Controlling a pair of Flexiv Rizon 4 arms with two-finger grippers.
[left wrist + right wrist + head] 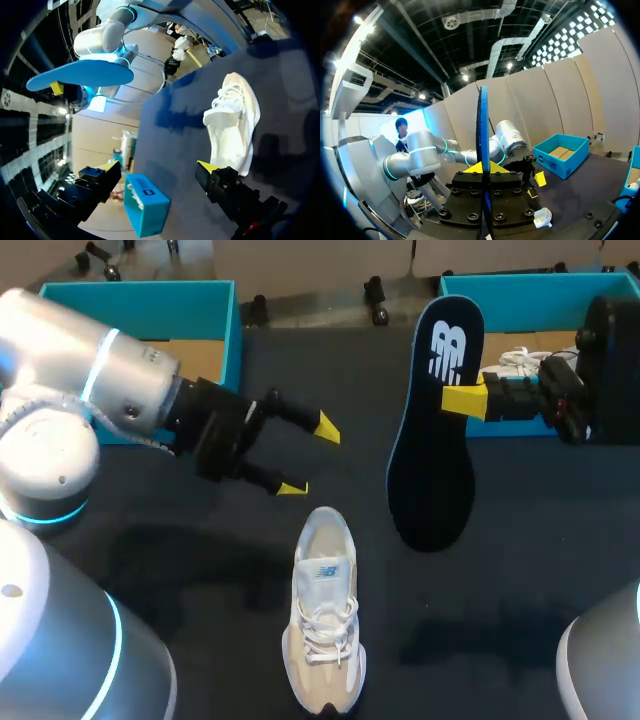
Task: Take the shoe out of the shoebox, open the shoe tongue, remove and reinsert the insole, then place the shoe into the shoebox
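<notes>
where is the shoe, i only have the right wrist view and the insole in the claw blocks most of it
Observer: The shoe stands on its sole on the table, near middle, toe toward the near edge.
Operator: ok is the left claw on it
Observer: No. The left claw is open and empty, hovering beyond the shoe's heel.
Operator: anything in the right shoebox
Observer: The right shoebox holds something white with laces.

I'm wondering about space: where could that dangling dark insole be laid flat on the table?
Bare dark tabletop lies right of the white laced sneaker, below the dark blue flat insole in the right gripper; another patch sits left of the sneaker. It is tighter between the open left gripper, sneaker and insole.
</notes>
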